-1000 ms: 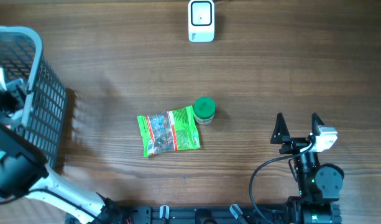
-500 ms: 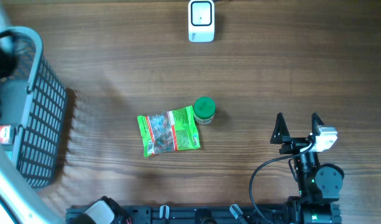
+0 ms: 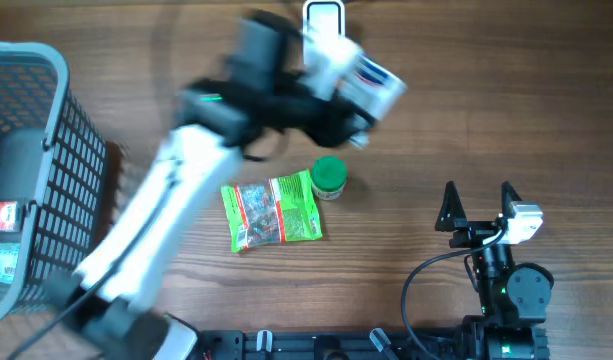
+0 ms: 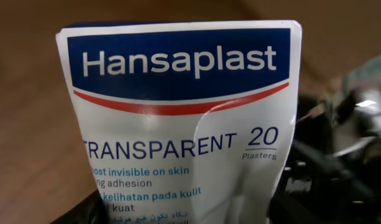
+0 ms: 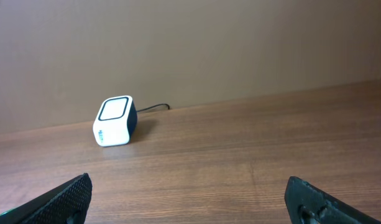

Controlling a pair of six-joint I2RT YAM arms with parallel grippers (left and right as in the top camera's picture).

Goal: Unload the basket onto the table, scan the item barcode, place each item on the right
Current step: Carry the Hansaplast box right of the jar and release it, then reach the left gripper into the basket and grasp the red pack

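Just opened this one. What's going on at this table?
The left fingers hold a Hansaplast plaster box in the air over the table, close to the white scanner at the far edge. That arm is blurred. The right fingers stand open and empty over the right side of the table. A green packet and a green-lidded jar sit mid-table, and the basket on the left holds a few more items.

Left arm (image 3: 171, 200) stretched diagonally from the table's near-left corner toward the middle of the far edge, blurred. Left gripper (image 3: 338, 105) clamped on plaster box (image 4: 178, 112). Right arm (image 3: 511, 285) folded at the near edge, right side. Right gripper (image 3: 478, 192) jaws wide apart, pointing at the far edge, holding nothing.
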